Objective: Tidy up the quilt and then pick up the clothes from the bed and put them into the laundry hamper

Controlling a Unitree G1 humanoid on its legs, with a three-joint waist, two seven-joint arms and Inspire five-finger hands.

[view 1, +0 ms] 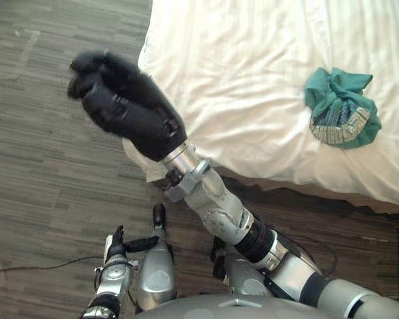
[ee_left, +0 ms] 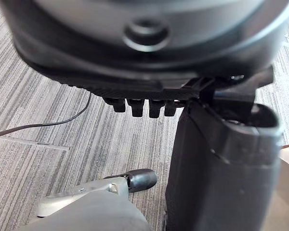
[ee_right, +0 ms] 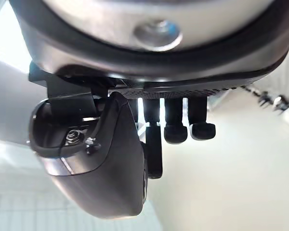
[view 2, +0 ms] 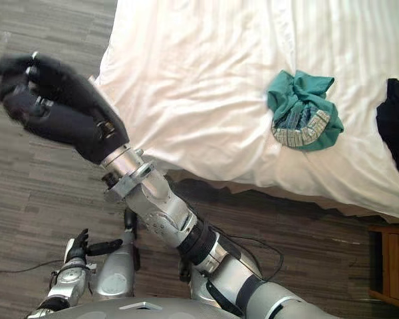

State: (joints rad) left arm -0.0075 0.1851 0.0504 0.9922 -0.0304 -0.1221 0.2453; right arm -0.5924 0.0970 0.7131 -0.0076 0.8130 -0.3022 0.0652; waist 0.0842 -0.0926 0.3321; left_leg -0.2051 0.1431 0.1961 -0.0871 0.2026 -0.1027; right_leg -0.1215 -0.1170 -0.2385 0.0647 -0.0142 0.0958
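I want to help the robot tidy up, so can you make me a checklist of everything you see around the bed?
surface: white quilt, creased near its corner.
job's things: teal clothes bunched on the quilt; black garment further right, also on it.
clutter: nothing seen.
hands: right hand up by the quilt's corner, fingers curled, no cloth seen in it; left hand low over the floor, fingers relaxed.
cables: nothing seen on the quilt.
surroundings: grey striped floor; wooden furniture standing on it to the right.
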